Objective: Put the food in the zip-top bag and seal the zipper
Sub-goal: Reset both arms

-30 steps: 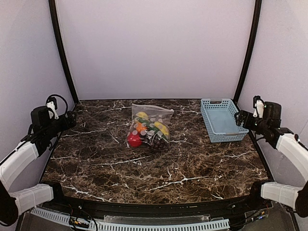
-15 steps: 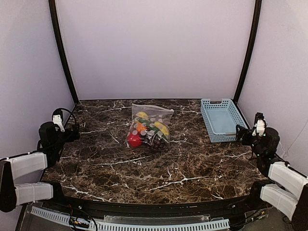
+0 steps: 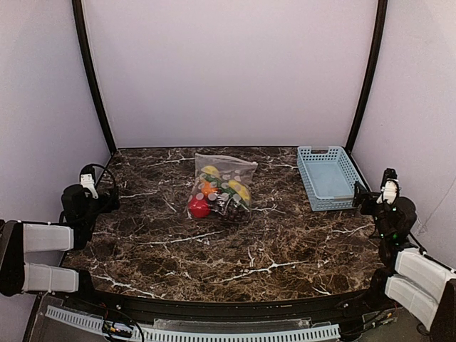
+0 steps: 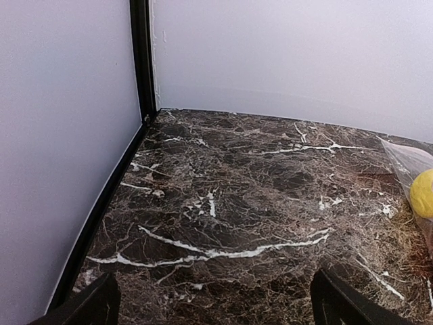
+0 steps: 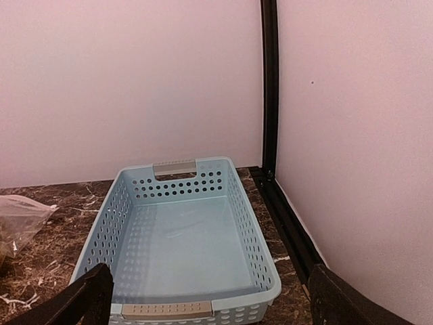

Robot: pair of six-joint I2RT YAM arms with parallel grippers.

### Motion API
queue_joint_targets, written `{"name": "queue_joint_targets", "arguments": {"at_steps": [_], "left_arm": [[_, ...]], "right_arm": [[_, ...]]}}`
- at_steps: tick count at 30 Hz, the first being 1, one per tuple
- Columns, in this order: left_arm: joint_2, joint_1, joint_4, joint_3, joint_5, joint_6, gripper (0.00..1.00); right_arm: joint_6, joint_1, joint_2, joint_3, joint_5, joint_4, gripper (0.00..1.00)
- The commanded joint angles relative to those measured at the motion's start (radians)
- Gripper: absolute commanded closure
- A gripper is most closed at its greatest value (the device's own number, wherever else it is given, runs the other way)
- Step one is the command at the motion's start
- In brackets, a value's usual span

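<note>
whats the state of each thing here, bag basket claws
clear dotted zip-top plastic bag: lying flat, toy fruits inside, seal unclear
light-blue slatted plastic basket: upright, empty
left claw: open, holding nothing
right claw: open, holding nothing

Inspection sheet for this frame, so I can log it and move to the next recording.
Surface: dark marble table with white veins.
Job's things: zip-top bag lies mid-table, food inside it; zipper on the far edge, seal too small to judge.
Clutter: light-blue basket, empty, far right.
Grippers: left gripper and right gripper both open, holding nothing, at the table's sides.
Cables: black cable loop at the left wrist, apart from the bag.
Surroundings: plain walls, black corner posts.
</note>
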Motion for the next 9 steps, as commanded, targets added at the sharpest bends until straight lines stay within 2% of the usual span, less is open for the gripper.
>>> {"name": "queue_joint_targets", "arguments": {"at_steps": [1, 9], "left_arm": [[0.003, 0.003, 0.029, -0.007, -0.008, 0.004, 0.01], [0.012, 0.002, 0.022, -0.002, -0.007, 0.001, 0.01]], "right_arm": [[-0.005, -0.004, -0.005, -0.017, 0.024, 0.034, 0.01], [-0.003, -0.004, 0.004, -0.014, 0.028, 0.03, 0.01]]}}
